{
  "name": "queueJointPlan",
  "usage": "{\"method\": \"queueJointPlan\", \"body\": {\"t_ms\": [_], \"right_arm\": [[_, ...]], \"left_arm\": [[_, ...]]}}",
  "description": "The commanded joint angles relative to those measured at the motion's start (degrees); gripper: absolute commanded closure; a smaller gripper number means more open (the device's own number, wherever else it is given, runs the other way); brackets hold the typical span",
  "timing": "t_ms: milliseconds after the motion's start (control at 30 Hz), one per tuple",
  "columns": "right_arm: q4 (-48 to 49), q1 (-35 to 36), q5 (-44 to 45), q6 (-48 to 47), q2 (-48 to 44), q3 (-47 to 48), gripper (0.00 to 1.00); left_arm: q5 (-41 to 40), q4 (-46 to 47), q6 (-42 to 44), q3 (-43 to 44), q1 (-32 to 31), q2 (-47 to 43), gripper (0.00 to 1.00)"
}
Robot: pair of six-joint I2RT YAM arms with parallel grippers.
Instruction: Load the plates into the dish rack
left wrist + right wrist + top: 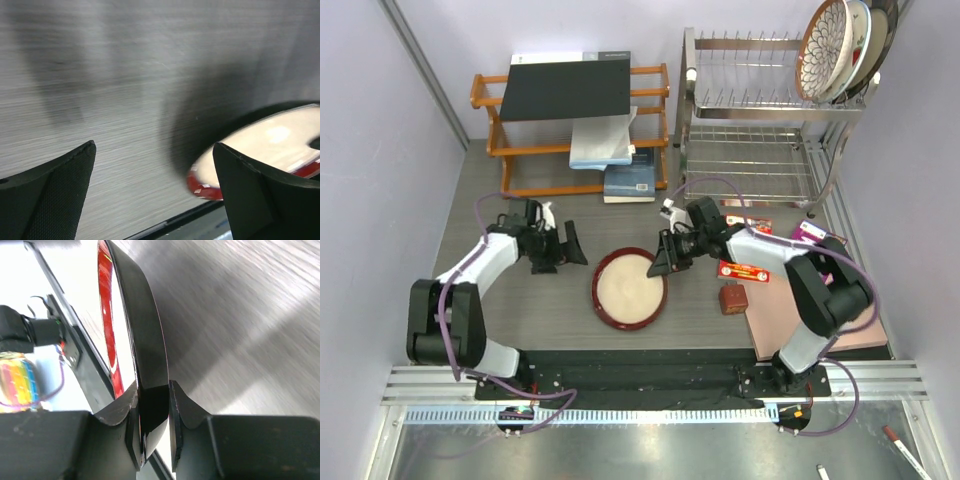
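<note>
While left tool (154, 145) gapes empty, right tool (154, 390) clamps maroon-rimmed plate (625, 290)

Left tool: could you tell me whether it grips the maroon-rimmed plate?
No, the left tool stands open; the right tool clamps the plate.

Bare table (550, 312) lies between the left gripper (560, 252), jaws spread, and the left rim of the maroon-rimmed plate (625, 292), while the right gripper (662, 262), clamped there, blocks its right rim. On the dish rack (760, 100), standing plates (840, 45) fill the top row's right end; slots to their left are free. The orange shelf (570, 150) stands close on the rack's left, and a red card (740, 270) and brown cube (732, 299) lie before the rack.
</note>
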Motion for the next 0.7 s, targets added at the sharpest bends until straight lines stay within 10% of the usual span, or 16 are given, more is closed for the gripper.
{"method": "queueJointPlan", "body": {"t_ms": [0, 333, 667], "right_arm": [[-11.9, -2.7, 1.0, -9.2, -11.3, 5.2, 0.99], [-29.1, -4.2, 13.1, -25.6, -24.1, 31.2, 0.99], [-14.3, -8.0, 47.0, -28.1, -13.8, 68.9, 0.99]], "left_arm": [[-5.4, -4.9, 6.4, 5.5, 3.5, -7.9, 0.0], [-2.7, -3.0, 5.8, 12.0, 6.7, -15.5, 0.0], [-4.4, 3.1, -6.1, 8.1, 6.3, -8.4, 0.01]]}}
